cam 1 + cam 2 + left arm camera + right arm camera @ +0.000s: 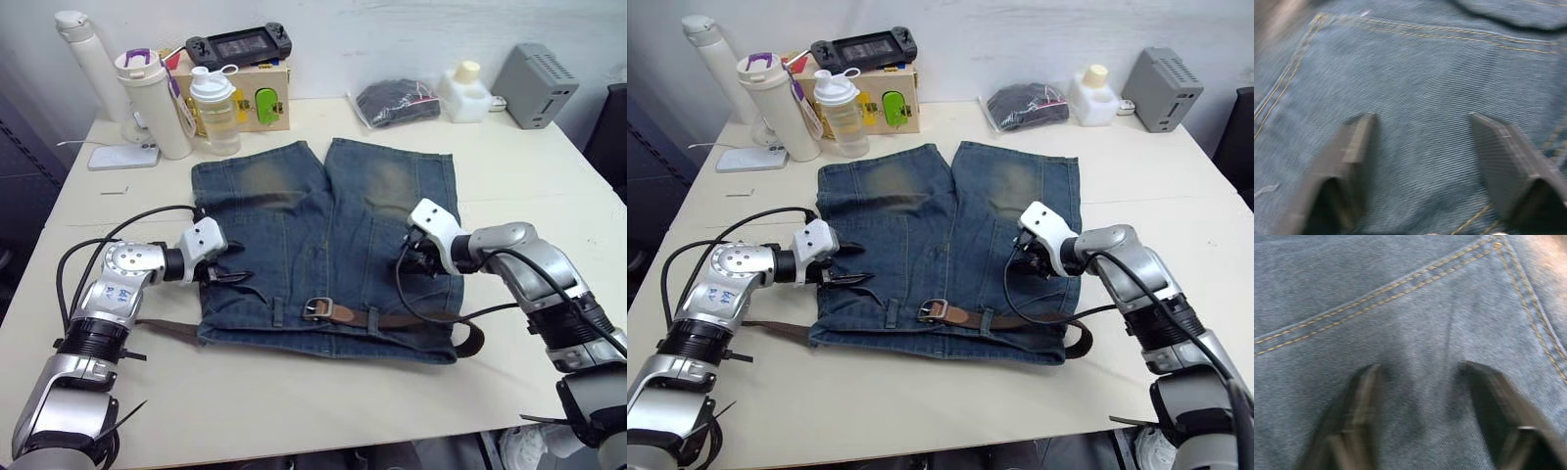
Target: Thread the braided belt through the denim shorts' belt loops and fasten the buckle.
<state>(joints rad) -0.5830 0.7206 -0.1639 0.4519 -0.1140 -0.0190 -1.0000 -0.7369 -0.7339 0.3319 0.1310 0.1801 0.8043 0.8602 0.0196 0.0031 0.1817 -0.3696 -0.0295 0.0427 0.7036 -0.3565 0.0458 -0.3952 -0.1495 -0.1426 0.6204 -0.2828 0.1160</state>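
Denim shorts (323,245) lie flat on the table (294,401), the braided belt (392,319) running along the waistband with its buckle (315,308) near the middle. Left gripper (227,262) and right gripper (419,257) hover over the denim, jaws apart

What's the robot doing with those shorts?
It's putting a braided belt on the denim shorts lying flat on the table. The belt runs along the waistband, with the buckle near the middle. Both the left pincer and right pincer are open over the denim, holding nothing.
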